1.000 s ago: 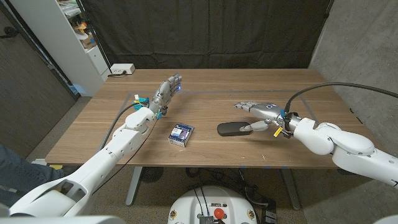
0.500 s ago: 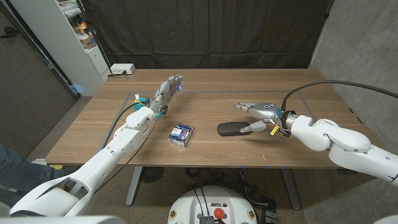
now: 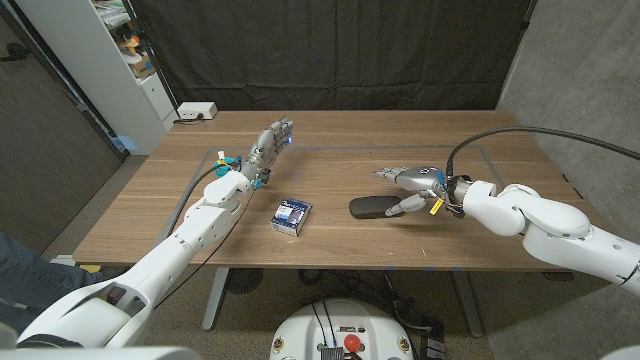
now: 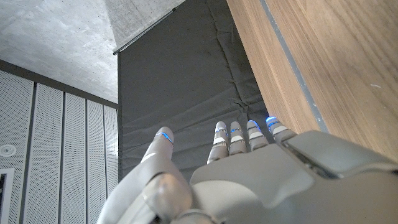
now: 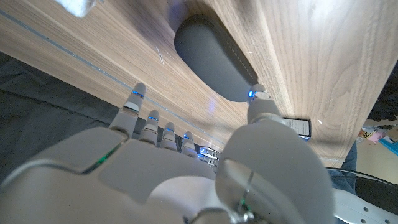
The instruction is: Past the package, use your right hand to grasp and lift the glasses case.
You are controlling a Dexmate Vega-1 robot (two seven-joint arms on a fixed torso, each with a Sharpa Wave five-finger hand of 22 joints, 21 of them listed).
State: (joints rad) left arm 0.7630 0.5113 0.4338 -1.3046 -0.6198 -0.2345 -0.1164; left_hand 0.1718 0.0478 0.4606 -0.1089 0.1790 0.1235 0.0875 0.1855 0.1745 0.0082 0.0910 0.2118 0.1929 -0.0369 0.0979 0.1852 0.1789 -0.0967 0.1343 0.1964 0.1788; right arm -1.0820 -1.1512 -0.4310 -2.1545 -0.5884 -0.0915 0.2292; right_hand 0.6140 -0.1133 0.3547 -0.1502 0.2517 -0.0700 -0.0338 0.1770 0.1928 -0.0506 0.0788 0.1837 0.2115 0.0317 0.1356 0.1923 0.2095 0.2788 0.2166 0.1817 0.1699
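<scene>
The table (image 3: pixel 330 150) is wooden, its grain running lengthwise, with a pale taped line along the far part of the top. It stands against a black curtain (image 3: pixel 330 55); a concrete wall (image 3: pixel 570 70) closes the right side, a white shelf unit (image 3: pixel 120 60) stands at the far left, and a small white box (image 3: pixel 196 111) sits on the table's far left corner.

The right arm reaches in low from the right so that the right hand (image 3: pixel 412 188) meets the case (image 3: pixel 375 207) end-on. The case, a dark rounded oblong, lies flat near the middle of the table, right of the package (image 3: pixel 292 215) and apart from it. The hand is open and holds nothing: its fingers (image 3: pixel 388 173) are spread over the wood behind the case's right end, and the thumb (image 5: pixel 258 99) sits at that end, touching it or just short; I cannot tell which. This looks like the setting-up of a grasp, fingers behind and thumb in front, with the closing not yet done.

The left hand (image 3: pixel 268 143) is held still above the left part of the table, well away from the work. Its fingers are straight and apart, gripping nothing, and it is held edge-on, clear of the wood.

The package is a small blue and white box, nearer the front edge.
</scene>
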